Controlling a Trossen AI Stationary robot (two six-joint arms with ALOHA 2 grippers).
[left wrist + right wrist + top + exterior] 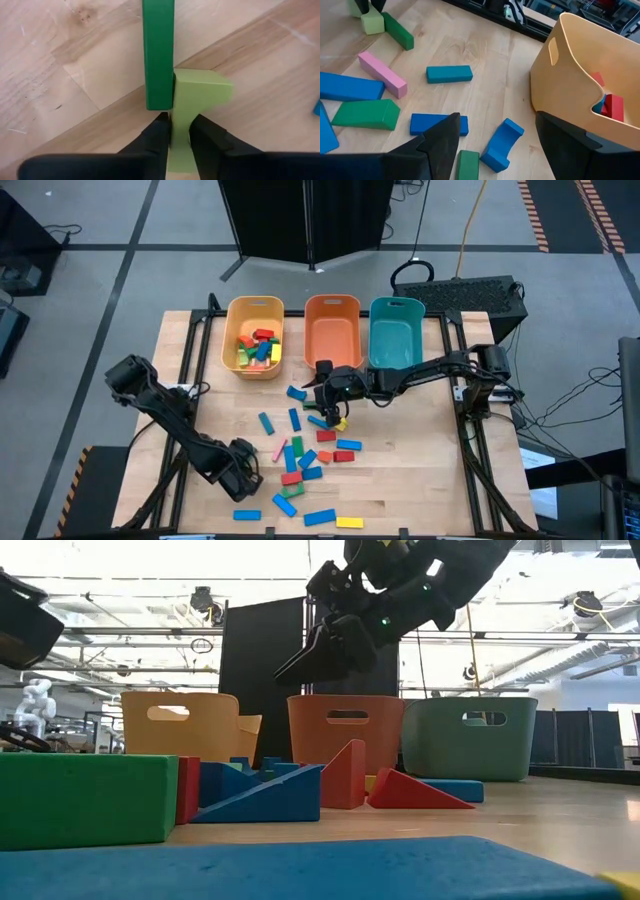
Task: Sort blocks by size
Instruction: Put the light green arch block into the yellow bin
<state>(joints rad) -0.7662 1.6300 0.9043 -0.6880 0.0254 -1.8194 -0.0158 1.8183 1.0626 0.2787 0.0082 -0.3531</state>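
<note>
My left gripper [179, 131] is pinching a pale green wooden block [200, 90] on the scratched plank table [60, 60], touching a glossy dark green bar [159, 52]. My right gripper [495, 145] is hovering wide.

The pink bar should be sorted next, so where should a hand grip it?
Grip the pink bar across its two long sides near the middle, coming straight down from above. It lies flat on the table and its mid-span sides look free; a blue block sits close to one end.
</note>
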